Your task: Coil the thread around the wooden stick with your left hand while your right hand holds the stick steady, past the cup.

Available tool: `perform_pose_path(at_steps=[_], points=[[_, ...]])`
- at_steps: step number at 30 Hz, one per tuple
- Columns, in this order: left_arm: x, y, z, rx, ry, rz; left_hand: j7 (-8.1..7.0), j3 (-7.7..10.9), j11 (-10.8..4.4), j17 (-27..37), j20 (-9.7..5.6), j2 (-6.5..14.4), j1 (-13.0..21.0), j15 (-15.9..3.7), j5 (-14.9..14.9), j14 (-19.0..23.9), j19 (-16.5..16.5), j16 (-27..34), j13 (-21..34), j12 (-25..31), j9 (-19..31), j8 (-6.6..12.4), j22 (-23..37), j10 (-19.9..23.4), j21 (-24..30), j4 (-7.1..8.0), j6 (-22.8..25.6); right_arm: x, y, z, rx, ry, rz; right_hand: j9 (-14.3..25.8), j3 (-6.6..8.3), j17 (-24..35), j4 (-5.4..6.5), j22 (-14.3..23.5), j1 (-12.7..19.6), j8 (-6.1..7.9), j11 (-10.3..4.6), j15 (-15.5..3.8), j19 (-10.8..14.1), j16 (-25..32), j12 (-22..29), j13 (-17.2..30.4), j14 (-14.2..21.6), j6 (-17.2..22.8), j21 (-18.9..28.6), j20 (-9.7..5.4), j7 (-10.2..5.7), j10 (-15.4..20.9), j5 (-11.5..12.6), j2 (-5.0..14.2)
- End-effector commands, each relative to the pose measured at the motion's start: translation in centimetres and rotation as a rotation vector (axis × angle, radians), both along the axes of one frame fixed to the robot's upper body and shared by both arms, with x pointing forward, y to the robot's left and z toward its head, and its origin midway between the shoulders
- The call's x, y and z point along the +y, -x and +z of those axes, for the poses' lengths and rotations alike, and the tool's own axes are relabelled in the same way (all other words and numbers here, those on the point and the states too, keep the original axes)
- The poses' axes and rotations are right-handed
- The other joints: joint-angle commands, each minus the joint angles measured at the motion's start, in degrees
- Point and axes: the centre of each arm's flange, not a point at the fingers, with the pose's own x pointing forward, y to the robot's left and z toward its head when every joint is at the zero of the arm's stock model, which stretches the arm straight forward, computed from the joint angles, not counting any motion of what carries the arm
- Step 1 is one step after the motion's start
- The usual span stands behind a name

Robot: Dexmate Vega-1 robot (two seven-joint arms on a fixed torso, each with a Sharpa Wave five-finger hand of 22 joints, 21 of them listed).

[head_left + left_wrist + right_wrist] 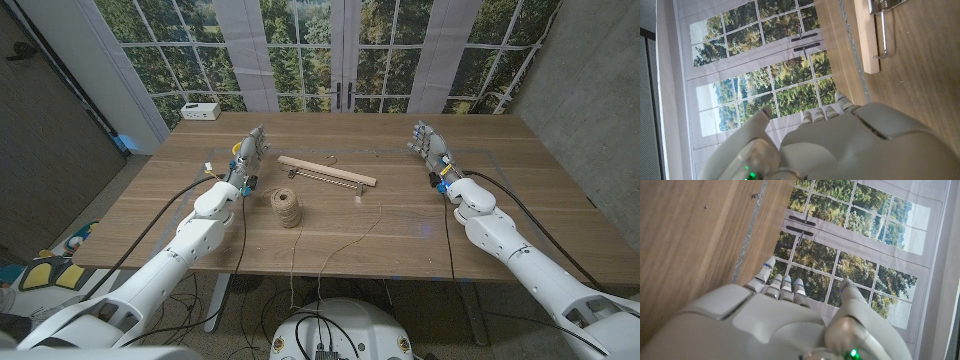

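Fingers of my left hand [250, 150] and right hand [428, 141] are spreading, holding nothing; stick [327, 171] and thread ball [285, 207] are lying on the counter [520, 160].

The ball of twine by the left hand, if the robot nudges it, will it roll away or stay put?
The ball of twine looks tightly wound and stands on its flat end, so it would probably stay put. Its loose strand trails over the near table edge, which may drag and unwind. It is likely light and soft, so fingers could dent it.

Surface [400, 215] is matte wood with visible grain. Stick [327, 171] is pale bare wood with a metal hook; thread [287, 207] looks like rough twine. Both hands [250, 150] [428, 142] are smooth, light plastic.
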Motion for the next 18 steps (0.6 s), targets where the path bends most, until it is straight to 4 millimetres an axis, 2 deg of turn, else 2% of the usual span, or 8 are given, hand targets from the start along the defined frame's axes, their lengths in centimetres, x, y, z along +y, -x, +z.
perform_pose_path(at_steps=[1, 4, 6, 12, 18], points=[[-0.3, 0.1, -0.7, 0.011, 0.003, 0.003, -0.08, 0.47, 0.16, 0.27, 0.2, 3.09, 0.64, 0.07, 0.35, -6.08, -1.3, 0.31, 0.1, 0.24, 0.08, 0.29, 0.1, -5.79, 0.22, -0.06, -4.7, 0.2, 0.6, 1.6, -0.046, 0.086, -0.073, 0.23, 1.17, -0.12, -1.37, 0.2, 2.43, 0.53, 0.28, 1.23, 1.32, 0.52, 0.85, 0.28, 1.27, 1.76, -0.29, 1.33, -0.5, 1.69, 0.33, 0.38], [-0.2, 0.2, -0.9, 0.013, 0.005, 0.002, -0.08, 0.48, 0.18, 0.25, 0.19, 3.05, 0.66, 0.12, 0.35, -6.03, -1.27, 0.32, 0.11, 0.25, 0.08, 0.32, 0.1, -5.75, 0.2, -0.08, -4.62, 0.4, 1.2, 2.1, -0.072, 0.13, -0.122, 0.27, 1.57, -0.03, -2.17, 0.28, 3.58, 0.74, 0.72, 2.91, 2.01, 1.06, 1.27, 0.33, 2.88, 2.92, -0.67, 2.89, -1.05, 3.23, -0.02, 0.79], [-0.3, 0.2, -1.0, 0.016, 0.003, 0.0, -0.11, 0.5, 0.14, 0.24, 0.21, 2.98, 0.68, 0.08, 0.35, -5.96, -1.21, 0.34, 0.11, 0.32, 0.08, 0.37, 0.1, -5.54, 0.17, -0.12, -4.49, 0.6, 1.6, 2.5, -0.088, 0.158, -0.15, 0.32, 1.58, 0.23, -2.46, 0.36, 4.02, 1.15, 0.89, 3.16, 2.68, 1.64, 1.6, 0.41, 4.34, 4.73, -0.97, 3.85, -2.2, 4.59, -0.4, 0.97], [-0.3, 0.3, -1.1, 0.014, 0.006, -0.003, -0.07, 0.55, 0.2, 0.21, 0.35, 2.9, 0.74, 0.12, 0.34, -5.87, -1.06, 0.36, 0.11, 0.36, 0.09, 0.47, 0.09, -5.38, 0.15, -0.18, -4.21, 1.4, 2.6, 3.6, -0.132, 0.269, -0.231, 0.37, 1.93, 0.45, -3.2, 0.44, 5.17, 1.11, 1.15, 2.67, 3.64, 2.71, 1.9, 0.51, 7.15, 5.66, -1.26, 4.42, -2.61, 6.08, -0.65, 1.22], [-0.3, 0.3, -1.3, 0.019, 0.012, -0.005, -0.04, 0.59, 0.3, 0.19, 0.57, 2.85, 0.79, 0.24, 0.34, -5.73, -0.95, 0.39, 0.12, 0.36, 0.09, 0.52, 0.09, -5.3, 0.11, -0.24, -4.04, 2.3, 3.8, 4.7, -0.158, 0.39, -0.308, 0.4, 2.24, 0.57, -3.67, 0.47, 6.0, 1.37, 0.97, 2.24, 4.17, 3.14, 2.09, 0.56, 8.28, 6.93, -1.45, 4.6, -3.11, 7.04, -0.75, 1.43]])
